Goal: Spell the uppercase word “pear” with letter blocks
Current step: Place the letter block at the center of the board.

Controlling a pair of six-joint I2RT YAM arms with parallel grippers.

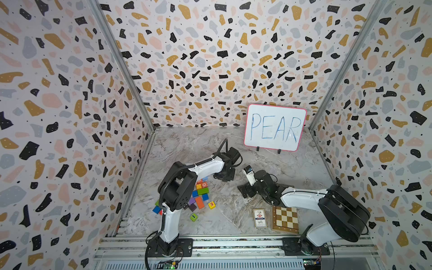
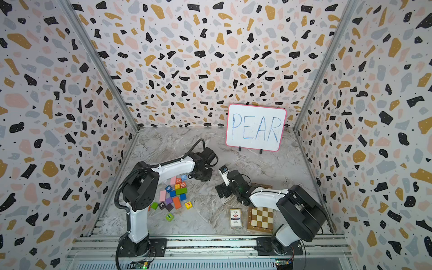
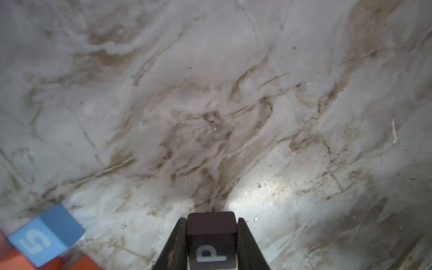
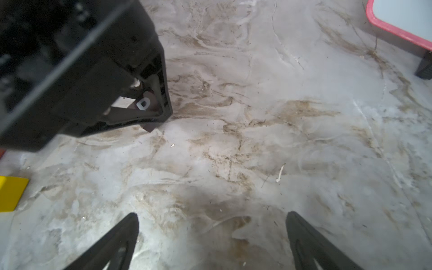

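A marble-patterned table (image 1: 187, 149) sits inside a speckled booth, with a whiteboard (image 1: 274, 127) reading PEAR propped at the back.

The left gripper (image 3: 211, 219) is clamped on the dark maroon P block (image 3: 210, 236), one finger on each side. The pale P is turned up toward the wrist camera. In both top views this gripper hangs in front of the whiteboard, off past the end where its P is written, over bare marble. Nothing lies between the block and the whiteboard, so setting down the first letter looks like the step in hand.

The right gripper (image 4: 212, 217) has its jaws spread wide and holds nothing. It sits near the left one, slightly farther from the whiteboard and pointing toward it. Only the left arm has the block.

The other letters wait in the block pile (image 2: 175, 194), farther from the whiteboard than both grippers and on the left arm's side. The yellow E block (image 2: 189, 205) lies a little apart at the pile's edge. An orange A block (image 2: 178, 180) sits at the pile's whiteboard end, just beside a blue 5 block (image 3: 46, 233).

It is unclear whether the P block touches the table. In the right wrist view a lower corner pokes out under a finger, very near the surface. The R cannot be made out, and the left arm covers part of the pile.
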